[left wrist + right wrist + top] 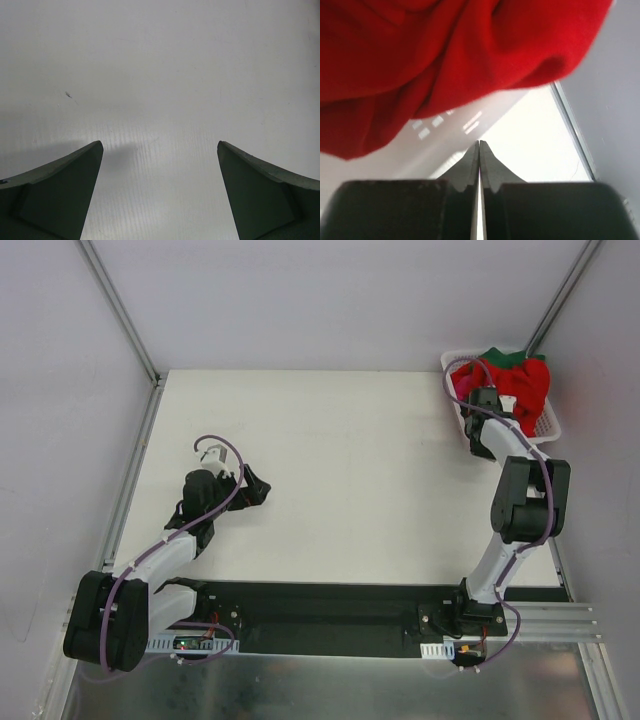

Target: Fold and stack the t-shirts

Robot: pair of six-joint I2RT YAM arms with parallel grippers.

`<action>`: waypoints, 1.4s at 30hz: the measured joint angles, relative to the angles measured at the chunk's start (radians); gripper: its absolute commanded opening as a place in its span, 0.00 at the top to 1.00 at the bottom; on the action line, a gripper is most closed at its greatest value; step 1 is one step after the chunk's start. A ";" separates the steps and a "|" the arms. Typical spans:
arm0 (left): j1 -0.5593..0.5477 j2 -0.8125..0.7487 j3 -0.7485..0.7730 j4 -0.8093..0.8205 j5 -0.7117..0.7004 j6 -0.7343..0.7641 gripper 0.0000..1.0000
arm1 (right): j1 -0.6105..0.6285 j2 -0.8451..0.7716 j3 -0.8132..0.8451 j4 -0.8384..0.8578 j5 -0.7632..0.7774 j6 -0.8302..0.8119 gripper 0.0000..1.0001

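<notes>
A heap of t-shirts fills the white basket (551, 427) at the table's far right corner. The bright red t-shirt (522, 382) lies on top, a dark green one (503, 357) shows behind it, and a bit of magenta-pink (464, 390) shows at the left rim. My right gripper (483, 395) hangs at the basket's near left side, shut with nothing between its fingers. In the right wrist view the red t-shirt (445, 50) bulges just above the shut right gripper (479, 142), apart from it. My left gripper (262, 487) stands open over bare white table; in its wrist view the left gripper (160, 145) has nothing between its fingers.
Grey walls enclose the table, with metal rails (130, 490) along its left and right edges. A black base plate (330, 615) carries both arms at the near edge. The white table (350, 470) stretches between the two grippers.
</notes>
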 measured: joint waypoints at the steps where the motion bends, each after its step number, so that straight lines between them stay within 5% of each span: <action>1: -0.001 0.000 0.000 0.000 0.000 0.000 0.01 | 0.000 -0.009 -0.002 -0.010 -0.002 0.011 0.99; 6: -0.007 0.000 0.000 0.000 0.000 0.000 0.01 | 0.006 -0.151 -0.063 -0.052 -0.032 0.058 0.98; 11: -0.008 0.001 0.000 0.001 0.000 0.000 0.01 | 0.010 -0.329 -0.086 -0.056 -0.107 0.076 0.46; 18: -0.013 0.002 -0.001 0.002 0.000 0.000 0.01 | 0.010 -0.336 -0.050 -0.043 -0.138 0.037 0.17; 41: -0.013 0.023 -0.002 0.009 -0.001 0.001 0.01 | -0.034 0.056 0.359 0.056 -0.177 -0.089 0.12; 42: -0.013 0.023 -0.002 0.009 -0.001 0.002 0.01 | -0.041 0.079 0.368 0.056 -0.181 -0.092 0.20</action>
